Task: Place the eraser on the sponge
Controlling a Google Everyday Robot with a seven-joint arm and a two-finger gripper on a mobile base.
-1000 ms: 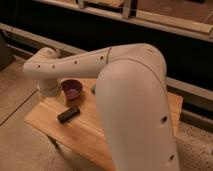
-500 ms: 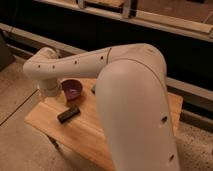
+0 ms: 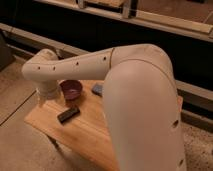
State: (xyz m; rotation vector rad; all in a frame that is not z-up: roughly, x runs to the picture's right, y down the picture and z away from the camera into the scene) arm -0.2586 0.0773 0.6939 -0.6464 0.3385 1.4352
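Eraser (image 3: 68,114) lay flat on the tabletop (image 3: 85,134), in front of the bowl (image 3: 71,90) and a little to its left in the camera view, near it but not touching. Black bar, set at a slant, right end further back than the left end.

Sponge (image 3: 97,89) sat right of the bowl, just beside it. It was blue-grey and only its left part showed, the rest hidden behind the arm (image 3: 137,100). Sponge and bowl did not touch. Eraser and sponge were apart, nothing stacked.

Bowl was dark purple and upright, toward the back of the tabletop, with nothing visible inside.

Gripper (image 3: 44,99) hung left of the bowl, just beside it, over the left rear edge of the tabletop, pointing down from the white wrist. Fingers were spread wide and had hold of nothing. Eraser, sponge and bowl all rested free on the wood. Gripper was clear of the eraser.

Arm was white with small dark holes along it. It ran from a big elbow right of the bowl, across above and behind the bowl, to the wrist left of the bowl. Its thick near segment covered the tabletop right of the bowl.

Tabletop was light wood. Plain tiled floor (image 3: 15,145) showed left of and in front of the bowl's side of the table. Dark wall with pale rails (image 3: 30,37) ran behind the bowl.
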